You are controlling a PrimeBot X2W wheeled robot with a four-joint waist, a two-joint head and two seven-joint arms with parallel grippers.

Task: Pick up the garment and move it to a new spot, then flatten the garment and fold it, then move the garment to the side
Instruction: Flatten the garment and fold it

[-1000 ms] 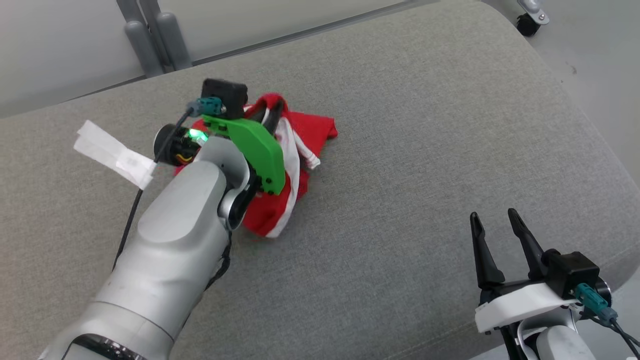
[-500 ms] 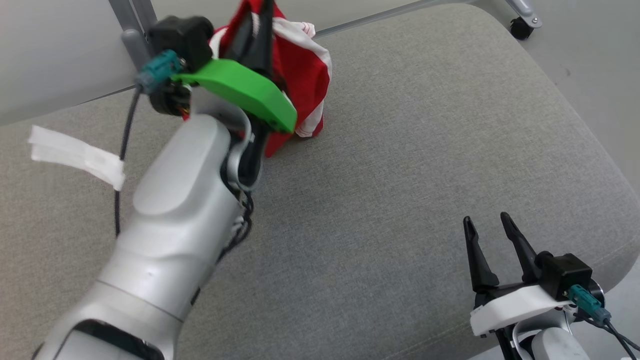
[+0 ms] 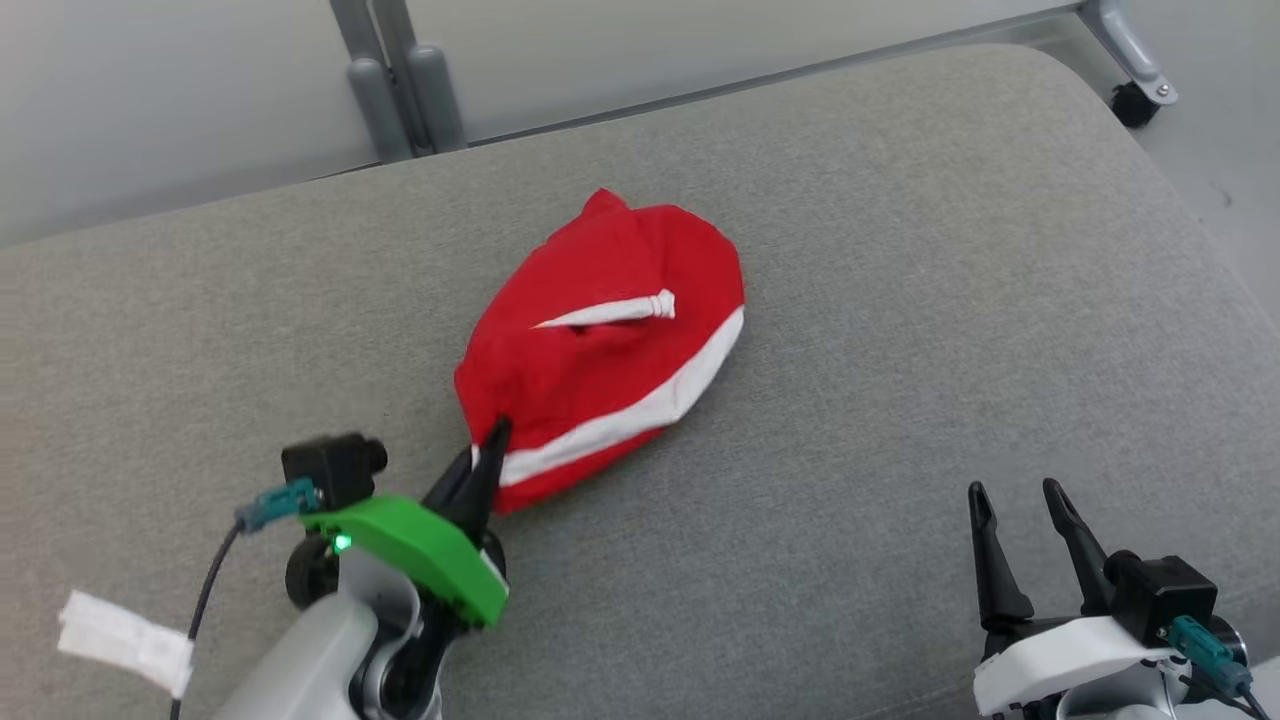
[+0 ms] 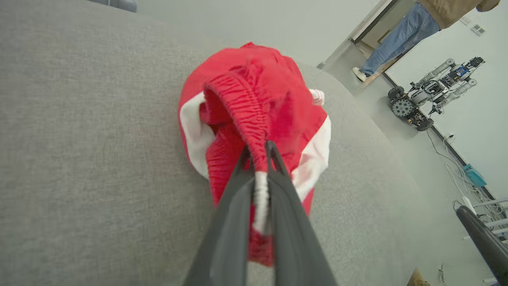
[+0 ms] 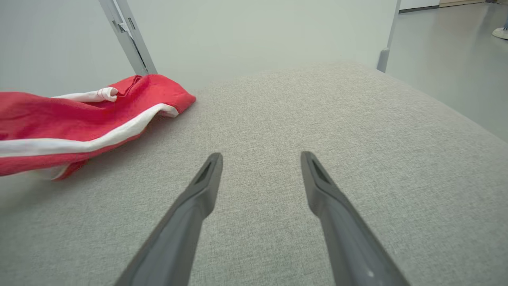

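At the near right of the grey cushion (image 3: 900,300), the right gripper (image 3: 1010,488) was seen with its jaws spread wide and nothing between them, held over bare fabric and well apart from the cloth. At the near left, the left gripper (image 3: 492,432) was seen clamped narrow on the garment (image 3: 610,350), the ribbed waistband (image 4: 242,107) being pinched between its fingertips at the garment's nearest corner. From that pinch the red garment was spread away toward the middle of the cushion as a rumpled, rounded heap, with a white stripe (image 3: 640,405) along its right side and a folded white stripe (image 3: 620,312) laid across its top. The placing step was judged to be nearly done, with flattening next. For that to be done well, the pinch would best be let go only when the cloth lay fully on the cushion. The waistband would then best be taken at two separated points, one by each gripper, so that it could be drawn taut sideways rather than dragged in a bunch. Beyond the far edge, grey frame posts (image 3: 400,80) were seen.
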